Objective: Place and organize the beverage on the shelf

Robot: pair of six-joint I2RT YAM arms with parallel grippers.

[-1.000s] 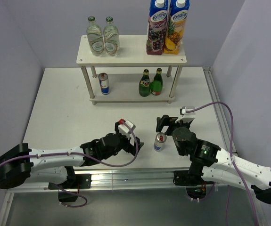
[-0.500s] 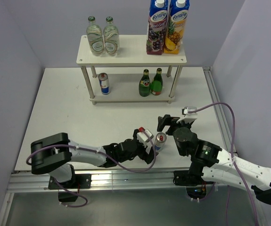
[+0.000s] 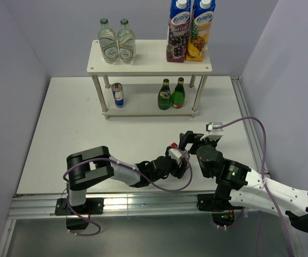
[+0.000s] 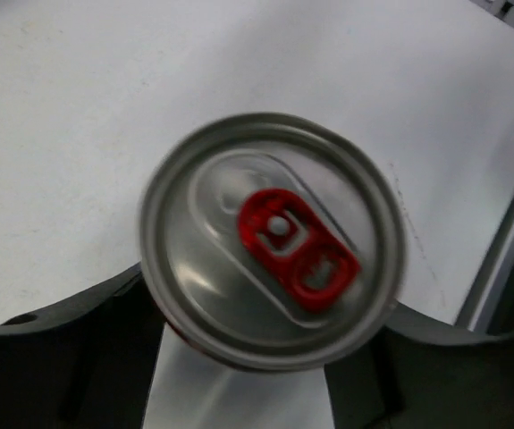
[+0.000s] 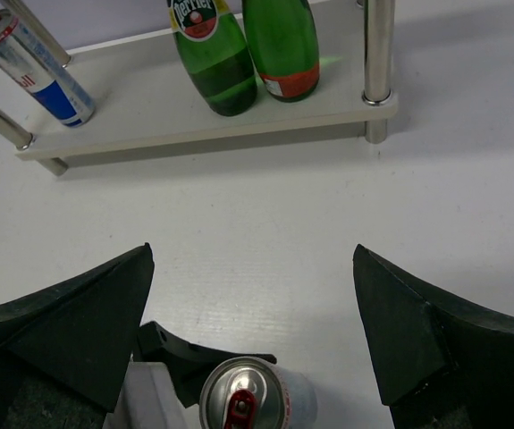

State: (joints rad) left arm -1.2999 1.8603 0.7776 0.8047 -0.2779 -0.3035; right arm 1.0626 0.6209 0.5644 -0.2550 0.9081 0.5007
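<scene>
Left wrist: your left pincer (image 4: 243, 375), newly arrived, has the last unshelved red-tabbed can (image 4: 273, 239) between its fingers; closure indeterminate; grasp pending.

Between our left jaws sits the near can (image 4: 273, 239): silver lid, red pull tab (image 4: 297, 250). The jaws are dark grey. Ahead of our right jaws we've got the silver-blue-red far can (image 5: 31, 67), the dark green bottle (image 5: 212, 71) with its yellow-edged label, the brighter green bottle (image 5: 282, 36) with an orange band, the cream-white shelf (image 5: 194, 125) and the white worktop (image 5: 265, 223).

Near the front edge of the table (image 3: 79, 134), the can (image 5: 243, 404) runs off frame; overhead, the left gripper (image 3: 181, 162) hides it.
</scene>
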